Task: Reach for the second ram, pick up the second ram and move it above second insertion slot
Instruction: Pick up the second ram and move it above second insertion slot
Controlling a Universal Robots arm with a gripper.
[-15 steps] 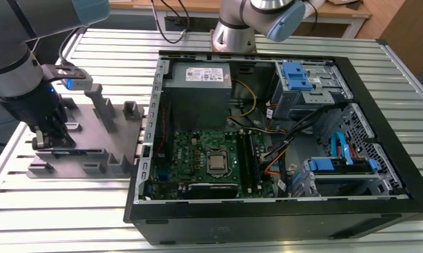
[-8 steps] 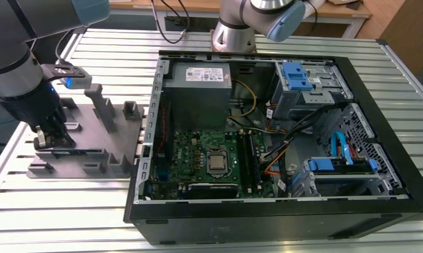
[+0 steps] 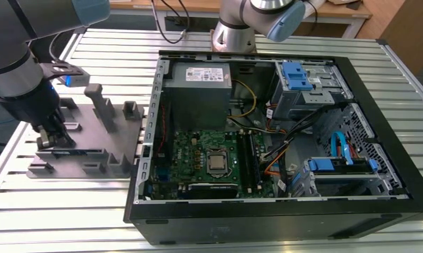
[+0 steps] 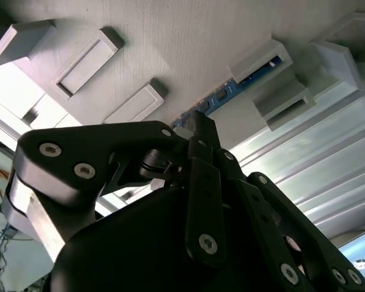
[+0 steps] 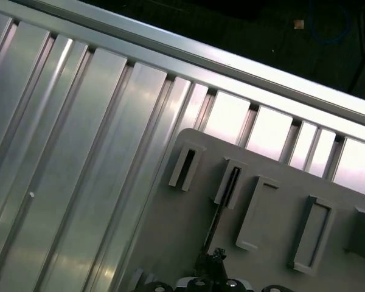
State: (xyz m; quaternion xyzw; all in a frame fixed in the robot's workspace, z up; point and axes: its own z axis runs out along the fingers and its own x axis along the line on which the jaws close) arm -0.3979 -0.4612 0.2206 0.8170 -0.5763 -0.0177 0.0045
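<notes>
A ribbed aluminium worktop (image 3: 28,211) carries an open computer case (image 3: 268,224) toward the exterior view's right and a grey fixture (image 3: 92,126) of upright blocks toward its left. The second ram (image 3: 70,153) stands on its long edge in a groove along the fixture's near side, well apart from the case and its motherboard (image 3: 197,153).

The arm hangs over the fixture with the claw (image 3: 55,141) at the ram, toward the end of it on the exterior view's left. In the second wrist view the claw (image 4: 198,125) meets the ram (image 4: 243,82), and the rest of the blue-green board runs on between two grey blocks. In the first wrist view the ram (image 5: 224,204) shows edge-on as a thin dark line leading to the claw (image 5: 216,261). The claw is fully shut.

The ram looks light, stiff and very thin. It should carry easily, but I judge it fragile at the chips and along its contact edge. Its flat faces are smooth, so a weak pinch could let it slide.

The safest hold is probably across the two flat faces by the upper edge. A hold this far from the middle may let the long board tip. The groove is narrow, so a crooked pull could bind it.
</notes>
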